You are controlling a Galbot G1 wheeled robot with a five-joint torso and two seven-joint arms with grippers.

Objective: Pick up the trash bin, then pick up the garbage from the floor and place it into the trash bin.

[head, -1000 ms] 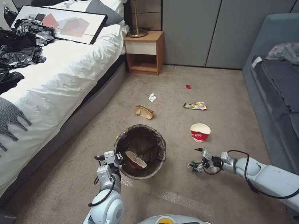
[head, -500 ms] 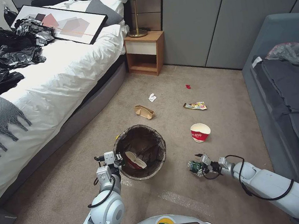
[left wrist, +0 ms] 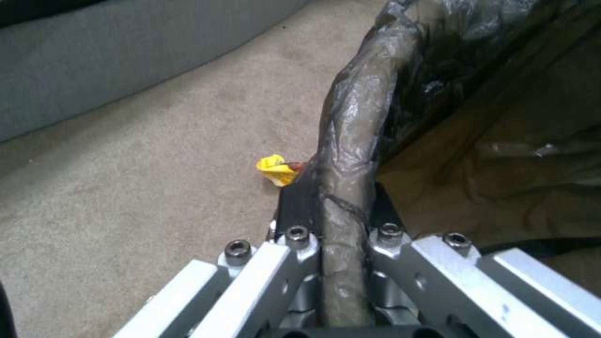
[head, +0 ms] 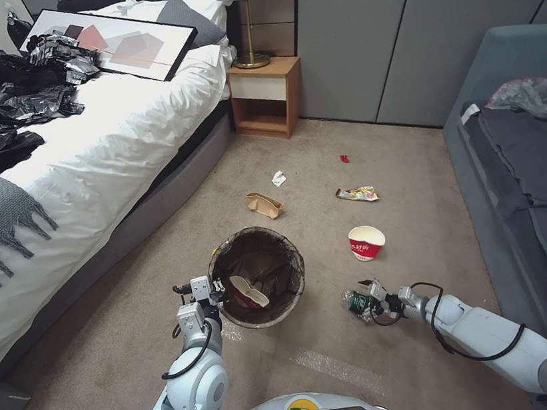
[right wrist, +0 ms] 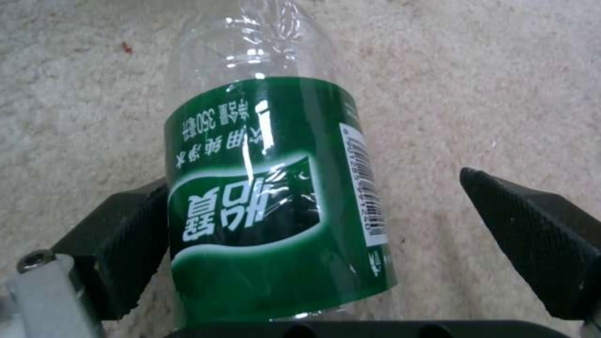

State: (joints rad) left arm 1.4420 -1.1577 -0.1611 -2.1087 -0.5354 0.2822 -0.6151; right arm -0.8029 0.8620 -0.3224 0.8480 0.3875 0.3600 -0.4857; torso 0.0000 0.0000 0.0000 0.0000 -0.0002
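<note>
**Materials and surface finishes on the bedroom floor**

Carpet (head: 168,326): beige, short rough matt pile. Trash bin (head: 261,277): lined with thin, glossy, wrinkled brown plastic film wrapped over the rim. Left gripper (left wrist: 341,253): brushed silver metal links with dark hex bolts, black jaws pressed on the film-covered rim. Bottle (right wrist: 275,188): clear, shiny, ribbed plastic with a glossy green printed label. Right gripper (right wrist: 350,244): black matt pads (right wrist: 532,234) with fine cross-hatched ridges, one touching the bottle, the other apart from it. Arm shells: smooth, glossy white plastic. Cup (head: 366,242): red-and-white paper. Bag (head: 264,204): creased matt brown paper. Nightstand (head: 267,95): smooth wood.
</note>
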